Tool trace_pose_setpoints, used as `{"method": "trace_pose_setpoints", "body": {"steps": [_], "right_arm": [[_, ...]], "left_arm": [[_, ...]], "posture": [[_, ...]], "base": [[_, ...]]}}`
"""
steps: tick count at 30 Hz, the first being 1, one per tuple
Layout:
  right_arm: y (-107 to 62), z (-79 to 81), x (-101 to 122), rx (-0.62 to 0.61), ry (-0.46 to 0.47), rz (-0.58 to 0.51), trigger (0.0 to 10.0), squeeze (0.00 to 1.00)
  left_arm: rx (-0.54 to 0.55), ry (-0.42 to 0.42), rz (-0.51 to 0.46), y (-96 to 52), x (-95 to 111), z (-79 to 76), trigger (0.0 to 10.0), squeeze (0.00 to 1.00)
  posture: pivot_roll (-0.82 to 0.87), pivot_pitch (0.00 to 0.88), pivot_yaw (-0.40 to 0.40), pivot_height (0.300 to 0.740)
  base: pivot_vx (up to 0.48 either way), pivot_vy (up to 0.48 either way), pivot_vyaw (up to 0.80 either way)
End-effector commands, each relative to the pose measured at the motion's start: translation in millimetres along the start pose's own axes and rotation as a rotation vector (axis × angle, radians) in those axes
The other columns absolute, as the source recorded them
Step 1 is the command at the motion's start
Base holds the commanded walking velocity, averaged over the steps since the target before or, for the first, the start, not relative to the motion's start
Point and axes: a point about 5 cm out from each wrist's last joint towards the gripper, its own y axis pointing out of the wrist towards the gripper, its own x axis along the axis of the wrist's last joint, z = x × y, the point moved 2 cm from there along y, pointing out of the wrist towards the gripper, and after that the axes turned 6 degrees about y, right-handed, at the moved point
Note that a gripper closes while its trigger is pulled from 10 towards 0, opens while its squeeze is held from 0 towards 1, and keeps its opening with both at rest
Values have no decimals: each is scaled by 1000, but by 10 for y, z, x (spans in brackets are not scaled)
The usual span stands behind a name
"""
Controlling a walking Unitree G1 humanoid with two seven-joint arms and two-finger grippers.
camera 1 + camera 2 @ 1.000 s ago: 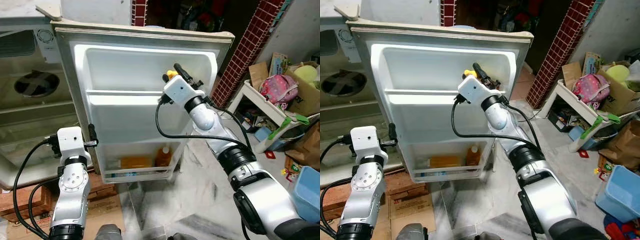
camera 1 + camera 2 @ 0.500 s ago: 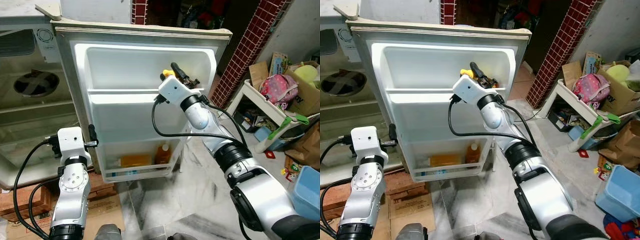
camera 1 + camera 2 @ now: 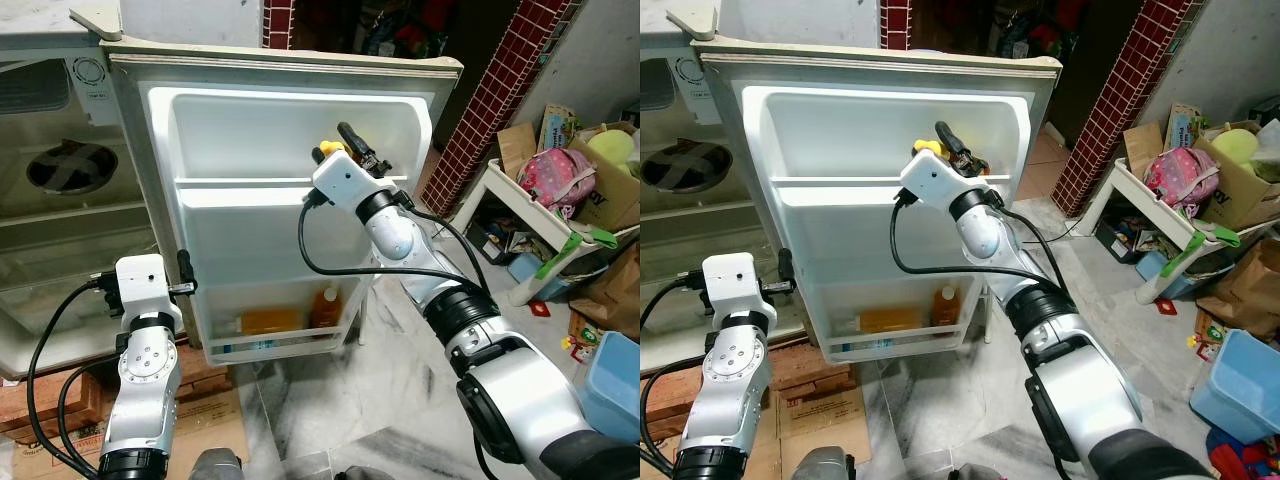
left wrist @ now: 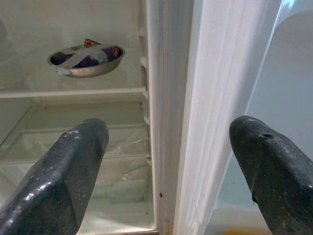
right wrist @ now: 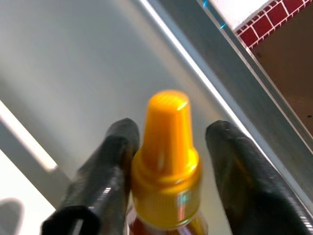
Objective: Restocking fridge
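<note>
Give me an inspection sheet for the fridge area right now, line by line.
Surface: marble floor.
Job's things: fridge door open; yellow-capped bottle held at its upper shelf; orange bottle in bottom rack.
Clutter: cardboard by the fridge; boxes and bags to the right.
Hands: right hand shut on the bottle; left hand open, straddling the door edge.
Cables: black cable looping off the right arm.
Surroundings: metal bowl inside the fridge; red tiled pillar.

Yellow-capped bottle (image 5: pixel 165 161) is held tilted at the fridge door's (image 3: pixel 240 140) upper shelf.
</note>
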Motion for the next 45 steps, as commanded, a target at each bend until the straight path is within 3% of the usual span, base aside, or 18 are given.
{"method": "trace_pose_setpoints", "body": {"steps": [1, 8, 11, 16, 19, 27, 33, 34, 35, 42, 44, 45], "right_arm": [[33, -67, 84, -14, 38, -40, 10000, 1000], [37, -59, 155, -21, 191, -83, 10000, 1000], [52, -119, 281, -60, 279, -160, 10000, 1000], [70, -147, 377, -70, 341, -212, 10000, 1000], [82, -99, 387, -41, 461, -207, 10000, 1000], [40, -136, 327, -45, 452, -195, 10000, 1000], [-178, -163, 144, -22, 459, -166, 10000, 1000], [-366, -177, 3, -28, 474, -127, 10000, 1000], [-366, -177, 3, -28, 474, -127, 10000, 1000], [-974, -221, -380, -103, 544, 39, 10000, 1000], [-1099, -217, -441, -105, 524, 73, 10000, 506], [-1099, -217, -441, -105, 524, 73, 10000, 506]], "left_arm": [[-16, -1, -8, 0, 36, -43, 10000, 0], [-15, -1, -6, 2, 33, -41, 10000, 0], [-13, 0, -5, 1, 31, -37, 10000, 0], [-10, 2, 0, -3, 21, -27, 10000, 0], [-7, 2, 0, -2, 21, -24, 10000, 0], [-9, -3, -4, -1, 28, -28, 10000, 0], [-3, -20, -4, -18, 28, -11, 10000, 0], [-11, -19, -8, -38, 30, 1, 10000, 0], [-11, -19, -8, -38, 30, 1, 10000, 0], [-83, -9, -23, -88, 37, -18, 10000, 0], [-103, -12, -32, -88, 59, -52, 10000, 0], [-103, -12, -32, -88, 59, -52, 10000, 0]], "posture": [[99, 0, -126, 716], [101, 0, -126, 716], [106, 0, -128, 716], [111, 0, -130, 716], [114, 0, -133, 716], [110, 0, -132, 716], [105, 0, -132, 716], [103, 0, -131, 716], [103, 0, -131, 716], [85, 0, -114, 716], [79, 0, -104, 716], [79, 0, -104, 716]], "base": [[0, 0, 0], [0, 0, 0], [0, 0, 0], [0, 0, 0], [0, 0, 0], [0, 0, 0], [0, 0, 0], [0, 0, 0], [0, 0, 0], [0, 0, 0], [0, 0, 0], [0, 0, 0]]}}
